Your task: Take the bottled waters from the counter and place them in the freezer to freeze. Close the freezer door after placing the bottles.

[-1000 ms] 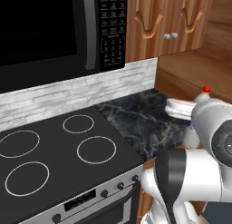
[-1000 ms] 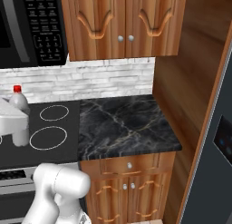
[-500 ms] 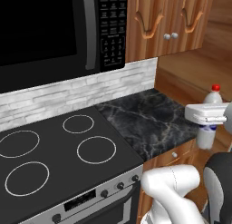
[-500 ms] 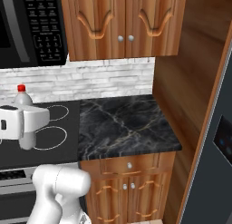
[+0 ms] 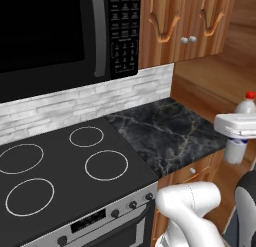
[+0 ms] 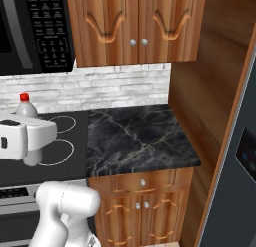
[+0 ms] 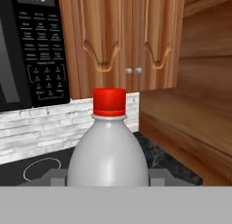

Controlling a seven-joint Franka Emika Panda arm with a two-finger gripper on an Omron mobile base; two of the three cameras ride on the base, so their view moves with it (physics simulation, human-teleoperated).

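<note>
Clearly, in the left base view, the pincer (image 5: 239,133) hangs off the right end of the worktop (image 5: 167,133), closed round the middle of the red-capped bottle (image 5: 241,136). The bottle stands upright in the grip, cap up, its base hanging clear past the worktop's edge; held that way it can probably be set straight onto a shelf. The stovetop (image 5: 65,176) and microwave (image 5: 60,36) lie well to the left.

From the right base view, the same pincer (image 6: 27,138) sits at the left, in front of the stovetop (image 6: 60,141), with the red-capped bottle (image 6: 27,111) poking up above the white hand. The black worktop (image 6: 137,138) lies between it and the dark freezer door (image 6: 237,161) at the far right. I judge the bottle is mid-carry toward the freezer.

Through the hand view, the red-capped bottle (image 7: 108,150) rises close before the camera, pinched on both sides, with wooden cabinets (image 7: 131,41) behind it.
</note>
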